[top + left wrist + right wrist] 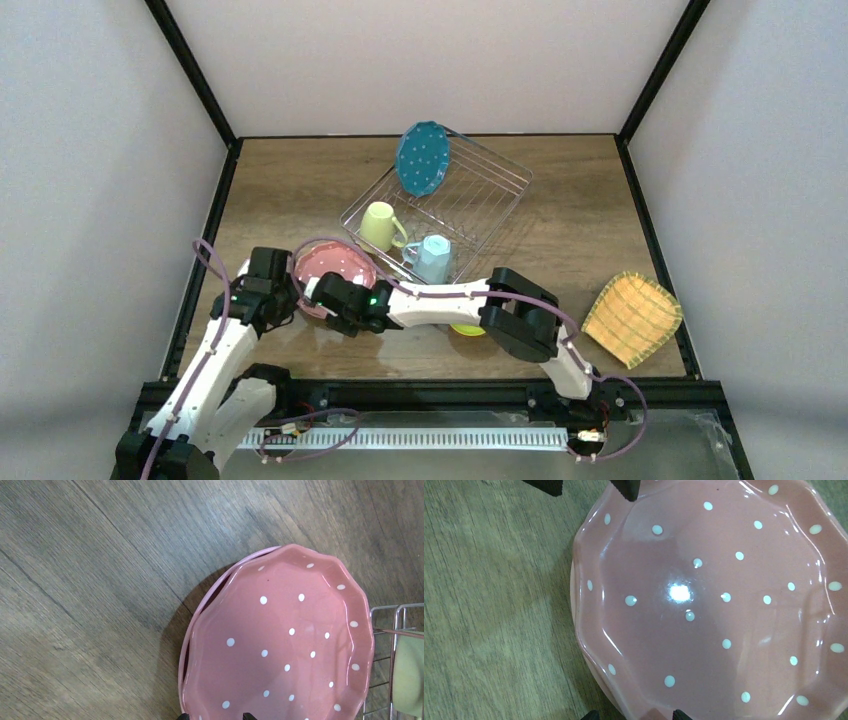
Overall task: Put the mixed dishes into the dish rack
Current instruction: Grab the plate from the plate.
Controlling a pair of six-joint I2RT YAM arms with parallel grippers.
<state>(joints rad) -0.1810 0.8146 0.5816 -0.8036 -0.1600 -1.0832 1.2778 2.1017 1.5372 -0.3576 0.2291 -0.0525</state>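
Observation:
Two pink dotted plates (340,265) lie stacked, slightly offset, on the wood table left of the dish rack (470,205). My left gripper (296,298) (216,716) stands open with its tips astride the upper plate's (280,640) near rim. From the other side my right gripper (320,292) (635,716) is also open astride that plate's (704,605) rim; the left gripper's fingers (626,487) show at the top of the right wrist view. In the rack, a blue dotted plate (422,158) stands on edge beside a pale green mug (380,226) and a light blue mug (432,258).
A lime bowl (467,329) is mostly hidden under the right arm. A yellow checked cloth (632,317) lies at the table's right edge. Black frame posts and grey walls enclose the table. The rack's wire corner (395,630) is close to the pink plates.

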